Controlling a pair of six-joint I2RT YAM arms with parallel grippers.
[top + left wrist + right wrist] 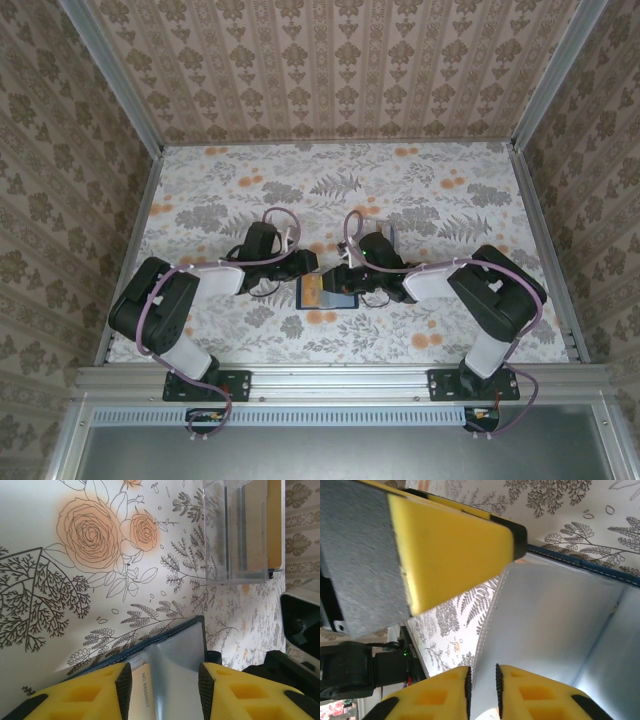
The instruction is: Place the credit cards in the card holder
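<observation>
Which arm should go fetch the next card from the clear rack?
Left, probably. The right gripper is busy at the card holder flap, its jaws still part open. The left gripper faces the clear rack, jaws apart.

The card holder (327, 291) sat mostly visible between both arms from above; the wrist views cropped its lower part.

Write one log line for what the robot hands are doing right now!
left gripper: astride open navy-blue folding card holder | right gripper: part open at its pale inner flap | clear slotted plastic rack: beyond, on floral table
</observation>
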